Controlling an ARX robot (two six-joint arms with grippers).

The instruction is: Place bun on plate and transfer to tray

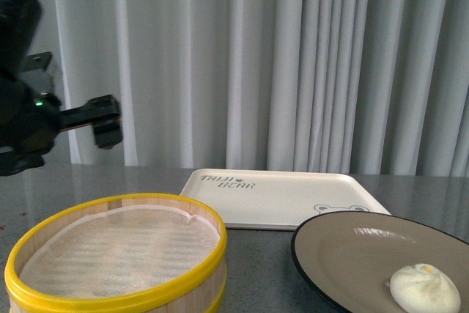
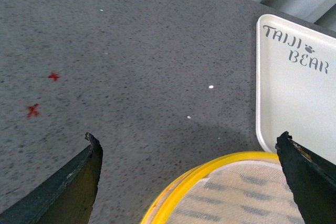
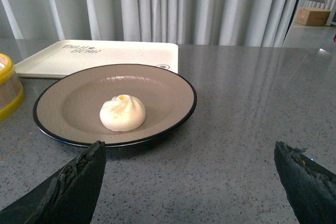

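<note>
Likely the stiff plate point(image 3: 63, 114) wants a level pinch at its near rim from the wide-open right pincer point(image 3: 189, 146), its soft bun point(image 3: 122, 113) lying loose.

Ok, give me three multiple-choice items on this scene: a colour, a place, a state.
1. The basket rim is: A yellow; B red; C black.
2. The bun lies: A in the basket; B on the plate; C on the tray.
3. The right gripper is: A open; B shut on the bun; C shut on the plate.
Answers: 1 A, the rim shows yellow. 2 B, it rests in the plate, nearer than the tray. 3 A, its jaws stand wide apart, empty.
</note>
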